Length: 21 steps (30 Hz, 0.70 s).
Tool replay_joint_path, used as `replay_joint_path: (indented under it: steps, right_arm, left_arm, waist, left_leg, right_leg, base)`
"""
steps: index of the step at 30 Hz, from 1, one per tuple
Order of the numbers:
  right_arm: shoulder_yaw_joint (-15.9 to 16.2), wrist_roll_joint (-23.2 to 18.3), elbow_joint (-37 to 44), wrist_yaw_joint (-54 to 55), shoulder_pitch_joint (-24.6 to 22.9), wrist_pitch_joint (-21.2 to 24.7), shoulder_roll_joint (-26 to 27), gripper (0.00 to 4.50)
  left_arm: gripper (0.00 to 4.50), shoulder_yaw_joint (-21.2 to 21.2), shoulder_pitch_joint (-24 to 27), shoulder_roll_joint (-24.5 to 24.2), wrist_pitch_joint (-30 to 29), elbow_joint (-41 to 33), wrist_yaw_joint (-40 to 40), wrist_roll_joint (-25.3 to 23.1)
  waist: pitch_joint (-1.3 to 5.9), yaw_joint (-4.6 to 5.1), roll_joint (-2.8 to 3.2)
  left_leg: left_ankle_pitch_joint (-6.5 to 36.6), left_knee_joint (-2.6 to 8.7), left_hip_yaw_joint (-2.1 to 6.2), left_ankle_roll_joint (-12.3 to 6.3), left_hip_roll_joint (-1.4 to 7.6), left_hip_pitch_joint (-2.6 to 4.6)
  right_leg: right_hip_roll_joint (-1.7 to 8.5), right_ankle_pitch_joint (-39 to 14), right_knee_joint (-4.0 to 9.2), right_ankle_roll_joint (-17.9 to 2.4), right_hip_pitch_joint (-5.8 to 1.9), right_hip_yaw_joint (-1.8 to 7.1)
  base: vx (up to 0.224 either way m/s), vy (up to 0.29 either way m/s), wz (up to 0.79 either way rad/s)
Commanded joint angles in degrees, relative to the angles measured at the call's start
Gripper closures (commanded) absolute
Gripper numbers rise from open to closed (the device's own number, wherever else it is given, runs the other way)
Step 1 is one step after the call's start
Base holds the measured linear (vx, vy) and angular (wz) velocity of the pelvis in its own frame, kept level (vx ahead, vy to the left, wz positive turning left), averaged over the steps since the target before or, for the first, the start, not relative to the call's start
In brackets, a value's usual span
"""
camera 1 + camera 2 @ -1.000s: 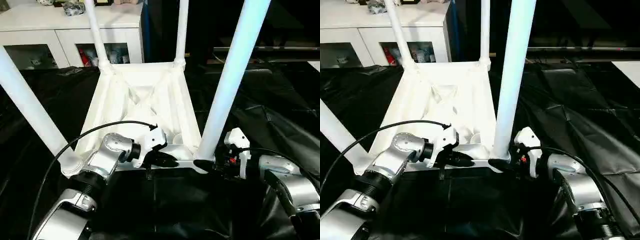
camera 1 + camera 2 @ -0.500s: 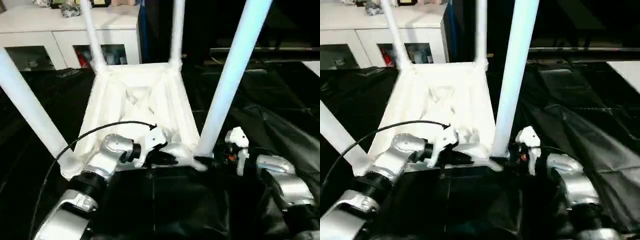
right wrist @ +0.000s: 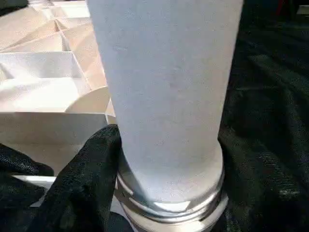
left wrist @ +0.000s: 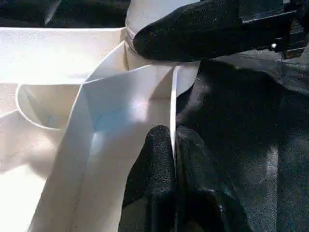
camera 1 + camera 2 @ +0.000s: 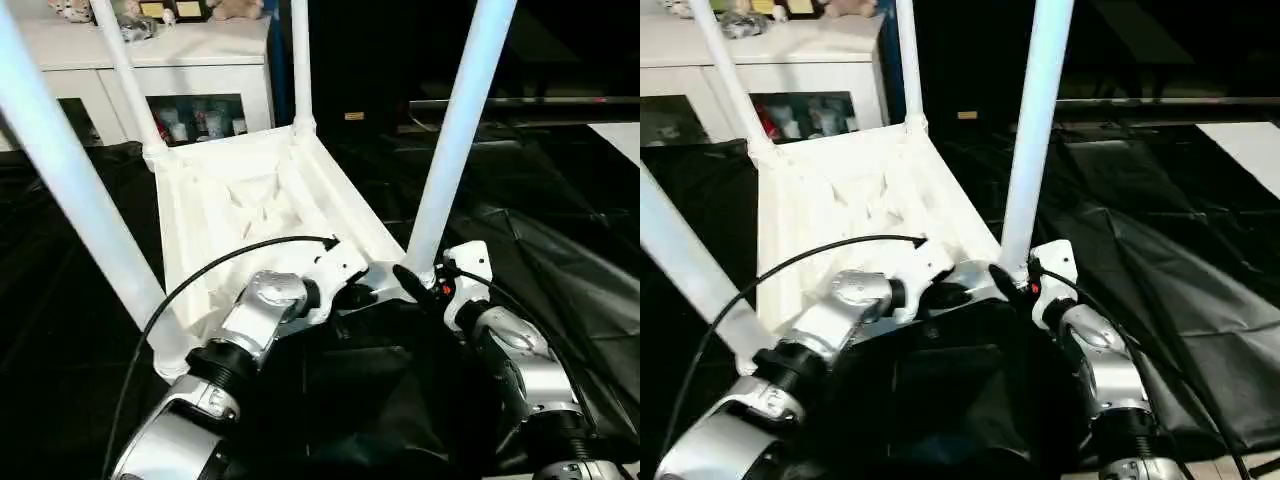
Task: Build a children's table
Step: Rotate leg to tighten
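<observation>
Table (image 5: 240,200), upside down with four legs up, has swung since a second ago: my left pincer (image 4: 174,145) stays clamped on its near rim, my right pincer (image 5: 415,288) hugs the leg (image 5: 455,140) base.

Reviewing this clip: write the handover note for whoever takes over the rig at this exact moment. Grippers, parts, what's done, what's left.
Left gripper: shut on the near rim of the table top.
Right gripper: fingers around the base of the near right leg, at its corner socket.
Table top lies underside up on the black sheet, turned at an angle to the robot.
Done: all four legs stand in the corner sockets.
Left: I cannot tell whether the near right leg is fully seated; check it. Then, probably, turn the table onto its legs.
</observation>
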<state>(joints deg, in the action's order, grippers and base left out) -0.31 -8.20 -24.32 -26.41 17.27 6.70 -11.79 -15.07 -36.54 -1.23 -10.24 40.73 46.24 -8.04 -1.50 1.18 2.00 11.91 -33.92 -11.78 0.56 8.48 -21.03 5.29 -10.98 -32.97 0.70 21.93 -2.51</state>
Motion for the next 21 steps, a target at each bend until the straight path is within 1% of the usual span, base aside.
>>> replay_joint_path:
  steps: [1,3,4,6,7,8,9,10,11,12,13,15,16,17,18,19,20,21]
  right_arm:
    - [4.0,1.8,0.9,-1.3,-1.3,4.0,1.9,1.08]
    - [3.8,0.8,3.3,-1.7,-1.6,5.1,1.5,1.02]
    - [3.8,0.8,3.3,-1.7,-1.6,5.1,1.5,0.73]
    - [4.3,-0.7,6.3,-4.1,-1.9,6.4,-0.2,0.65]
    - [4.3,-0.8,6.5,-4.3,-2.0,6.5,-0.3,0.65]
    - [4.6,-1.7,8.2,-6.5,-2.2,7.6,-1.5,0.65]
    - [5.4,-3.6,10.7,-11.9,-2.7,8.8,-4.2,0.65]
    - [5.8,-4.7,12.1,-15.0,-3.0,9.5,-5.7,0.65]
    - [6.1,-5.5,13.5,-18.4,-3.4,9.8,-7.9,0.65]
    - [6.3,-6.0,14.3,-20.5,-3.6,9.8,-9.2,0.65]
    - [6.2,-6.6,14.8,-22.7,-3.6,10.3,-10.8,0.65]
    - [6.1,-6.7,15.0,-23.6,-3.7,10.5,-11.4,0.65]
    - [5.9,-7.0,15.4,-25.4,-3.8,10.9,-12.6,0.65]
    - [5.9,-7.1,15.5,-25.9,-3.9,11.0,-13.0,0.65]
    - [6.0,-7.7,16.5,-29.5,-4.6,11.3,-15.5,0.65]
    - [6.4,-7.8,17.1,-31.2,-5.2,11.5,-16.7,0.65]
    - [6.6,-7.9,17.5,-31.9,-5.4,11.5,-17.2,0.65]
    - [7.5,-8.3,18.5,-33.4,-6.0,12.2,-18.5,0.65]
  left_arm:
    - [4.50,-1.7,0.3,2.5,1.3,0.7,-0.1,0.8]
    - [4.50,-1.7,0.5,2.1,1.7,0.5,0.9,0.8]
    - [4.50,-1.7,0.5,2.1,1.7,0.5,0.9,0.8]
    - [4.50,-1.7,0.5,1.2,2.2,0.4,2.4,1.3]
    - [4.50,-1.7,0.5,1.1,2.3,0.4,2.5,1.3]
    - [4.50,-1.8,0.5,0.6,3.4,0.3,3.8,1.6]
    - [4.50,-1.8,0.6,-0.6,4.3,0.1,6.0,2.1]
    - [4.50,-1.8,0.7,-1.2,4.7,-0.1,7.2,2.4]
    - [4.50,-1.9,1.0,-2.0,5.4,-0.6,9.9,3.2]
    - [4.50,-1.9,1.2,-2.5,5.7,-0.9,11.6,3.8]
    - [4.50,-2.0,1.4,-3.5,6.1,-1.3,13.2,3.9]
    - [4.50,-2.1,1.5,-3.9,6.2,-1.4,13.9,4.0]
    - [4.50,-2.2,1.6,-4.8,6.4,-1.6,15.4,4.2]
    - [4.50,-2.2,1.6,-5.0,6.5,-1.6,15.9,4.3]
    - [4.50,-1.9,1.9,-6.5,6.6,-2.2,19.1,5.3]
    - [4.50,-1.7,2.1,-7.2,6.3,-2.9,21.2,6.1]
    - [4.50,-1.7,2.2,-7.5,6.1,-3.2,22.1,6.6]
    - [4.50,-1.6,2.5,-8.1,5.3,-4.0,24.3,7.7]
  waist:
    - [1.72,-0.04,-1.45]
    - [1.69,-0.10,-1.38]
    - [1.69,-0.20,-1.47]
    - [1.71,-0.26,-1.41]
    - [1.70,-0.34,-1.44]
    - [1.75,-0.44,-1.37]
    - [1.75,-0.51,-1.32]
    - [1.84,-0.79,-1.38]
    - [1.84,-0.93,-1.40]
    - [1.83,-1.30,-1.37]
    - [1.83,-1.42,-1.35]
    - [2.00,-1.59,-1.35]
    - [1.93,-1.66,-1.31]
    - [1.97,-1.63,-1.36]
    - [2.11,-1.75,-1.31]
    - [2.10,-1.82,-1.37]
    - [2.08,-2.02,-1.33]
    - [2.09,-1.99,-1.31]
  left_leg:
    - [19.4,5.14,2.82,-2.64,4.69,0.22]
    - [20.0,5.16,2.78,-2.55,4.74,0.31]
    - [20.0,5.17,2.78,-2.52,4.75,0.36]
    - [19.6,5.23,2.83,-2.47,4.83,0.30]
    - [19.5,5.24,2.82,-2.65,4.84,0.28]
    - [19.3,5.19,2.78,-2.79,4.85,0.32]
    - [18.9,5.17,2.76,-3.13,4.87,0.18]
    - [18.2,5.08,2.73,-3.86,4.86,0.13]
    - [17.7,5.03,2.67,-4.19,4.94,0.12]
    - [17.0,4.89,2.47,-4.79,4.95,0.24]
    - [15.9,4.87,2.39,-5.20,4.93,0.09]
    - [13.8,4.75,2.45,-5.51,4.98,-0.07]
    - [13.6,4.74,2.39,-5.61,5.04,0.10]
    - [13.4,4.70,2.39,-5.68,5.02,0.01]
    - [12.5,4.66,2.46,-5.94,5.08,-0.05]
    - [12.1,4.63,2.41,-6.23,5.14,0.01]
    - [11.2,4.62,2.41,-6.76,5.28,0.03]
    - [10.6,4.57,2.34,-7.31,5.30,-0.02]
  right_leg:
    - [3.88,-25.0,5.41,-10.6,-0.74,2.29]
    - [3.92,-25.4,5.45,-10.7,-0.61,2.30]
    - [3.97,-25.6,5.48,-10.6,-0.62,2.36]
    - [3.97,-25.2,5.41,-10.5,-0.67,2.37]
    - [3.95,-24.6,5.38,-10.6,-0.78,2.37]
    - [3.98,-24.1,5.36,-10.7,-0.78,2.40]
    - [4.01,-23.3,5.26,-10.9,-0.89,2.44]
    - [3.98,-22.0,5.14,-11.1,-1.25,2.39]
    - [4.00,-21.0,5.04,-11.4,-1.22,2.44]
    - [4.08,-19.9,5.00,-11.9,-1.13,2.54]
    - [4.15,-19.1,4.90,-12.5,-1.17,2.53]
    - [4.24,-17.8,4.58,-12.8,-1.42,2.41]
    - [4.17,-17.3,4.62,-13.3,-1.25,2.38]
    - [4.16,-17.0,4.48,-13.5,-1.40,2.35]
    - [4.22,-15.7,4.23,-13.9,-1.59,2.30]
    - [4.18,-14.9,4.20,-14.1,-1.57,2.32]
    - [4.17,-13.0,3.93,-14.6,-1.61,2.34]
    - [4.13,-11.3,3.72,-15.2,-1.59,2.33]
  base:
    - [0.000,0.000,0.00]
    - [0.000,0.000,0.00]
    - [0.000,0.000,0.00]
    - [0.000,0.000,0.00]
    - [0.000,0.000,0.00]
    - [0.000,0.000,0.00]
    - [0.000,0.000,0.00]
    - [0.000,0.000,0.00]
    - [0.000,0.000,0.00]
    - [0.000,0.000,0.00]
    - [0.000,0.000,0.00]
    - [0.000,0.000,0.00]
    - [0.000,0.000,0.00]
    - [0.000,0.000,0.00]
    - [0.000,0.000,0.00]
    - [0.000,0.000,0.00]
    - [0.000,0.000,0.00]
    - [0.000,0.000,0.00]
